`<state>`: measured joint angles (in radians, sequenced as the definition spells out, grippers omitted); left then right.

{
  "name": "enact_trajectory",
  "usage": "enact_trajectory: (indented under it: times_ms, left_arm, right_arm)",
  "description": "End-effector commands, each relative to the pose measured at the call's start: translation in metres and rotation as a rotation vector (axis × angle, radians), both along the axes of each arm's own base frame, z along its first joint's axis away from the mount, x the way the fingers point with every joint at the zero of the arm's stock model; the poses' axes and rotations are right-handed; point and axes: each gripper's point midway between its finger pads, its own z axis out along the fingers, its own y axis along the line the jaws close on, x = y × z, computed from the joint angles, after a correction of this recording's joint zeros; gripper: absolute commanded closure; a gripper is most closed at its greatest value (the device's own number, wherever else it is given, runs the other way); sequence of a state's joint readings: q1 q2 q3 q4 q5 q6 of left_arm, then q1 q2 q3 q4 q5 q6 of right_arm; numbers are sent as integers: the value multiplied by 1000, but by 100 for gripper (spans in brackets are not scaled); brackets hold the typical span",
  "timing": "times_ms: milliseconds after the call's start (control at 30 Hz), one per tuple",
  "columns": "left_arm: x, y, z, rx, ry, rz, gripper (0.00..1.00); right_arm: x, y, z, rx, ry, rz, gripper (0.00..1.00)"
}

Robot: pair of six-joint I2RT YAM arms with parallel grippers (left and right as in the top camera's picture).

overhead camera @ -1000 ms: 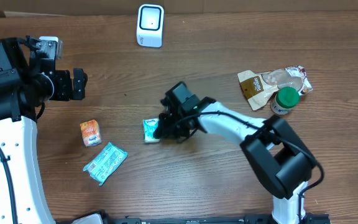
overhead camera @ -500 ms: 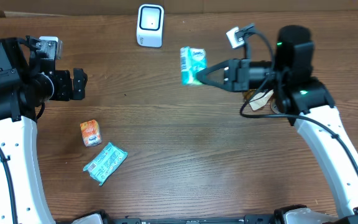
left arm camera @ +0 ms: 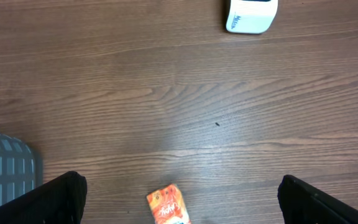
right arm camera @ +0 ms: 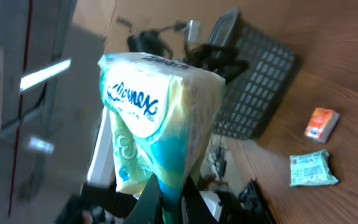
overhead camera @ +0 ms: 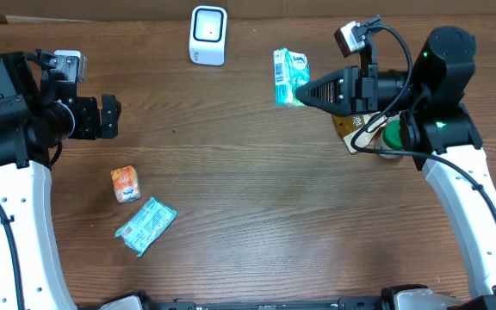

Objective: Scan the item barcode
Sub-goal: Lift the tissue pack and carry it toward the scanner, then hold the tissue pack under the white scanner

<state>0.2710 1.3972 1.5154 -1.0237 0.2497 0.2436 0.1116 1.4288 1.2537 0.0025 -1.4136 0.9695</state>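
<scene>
A: What writing can be read?
B: One brand only: "Kleenex", in blue script near the top of the tissue pack [right arm camera: 160,124], seen by the right wrist camera.
A: Anything on the orange packet [left arm camera: 168,205]?
B: Its print is too small to read.

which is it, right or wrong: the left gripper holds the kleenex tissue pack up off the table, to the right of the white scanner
Wrong in one respect: it is the right gripper that is shut on the Kleenex tissue pack, as the overhead view shows. The left gripper is open and empty. The rest holds: the pack is up off the table, to the right of the white scanner.
</scene>
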Motion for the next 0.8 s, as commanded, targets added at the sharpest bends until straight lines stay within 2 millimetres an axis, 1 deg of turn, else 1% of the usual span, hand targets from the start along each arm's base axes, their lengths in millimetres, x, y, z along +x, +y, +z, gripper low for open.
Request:
enact_trajectory:
  times_ms: [0,67,100,133,167,200,300,333,400,500,533,567,600,667,767]
  left_arm:
    - [1,3,2,18,-8,-8,0]
    - [1,3,2,18,-8,-8,0]
    - [1,3,2,18,-8,-8,0]
    - [1,3,2,18,-8,-8,0]
    - [1,3,2,18,-8,-8,0]
    - [1,3,2,18,-8,-8,0]
    - [1,3,2,18,-8,-8,0]
    - [1,3,2,18,-8,-8,0]
    - [1,3,2,18,-8,-8,0]
    - [1,3,2,18,-8,-8,1]
    - [1,3,2,19,-8,-8,0]
    - [1,3,2,18,-8,-8,0]
    - [1,3,2,18,-8,-8,0]
    - [1,3,2,18,-8,-8,0]
    - [1,3,2,18,-8,-8,0]
  right_arm:
    - [18,5,-13,-50,-22,-132,96]
    - [25,6,-27,-96,-7,-182,96]
    - [30,5,-41,-145,17,-231,96]
    - [33,4,-51,-181,34,-265,96]
    - [42,-4,-80,-299,85,-368,96]
    - [45,-8,-92,-351,107,-408,96]
    - [46,-15,-116,-472,140,-479,96]
    - [45,-15,-121,-497,149,-490,96]
    - [44,-15,-125,-540,144,-504,96]
    - [49,-15,-119,-632,113,-511,96]
    - [55,-18,-114,-712,98,-531,96]
    - [60,-18,-112,-755,86,-542,96]
    - [68,-18,-105,-829,56,-560,96]
    - [82,-13,-95,-919,3,-580,96]
    - [112,-3,-82,-1029,-94,-633,96]
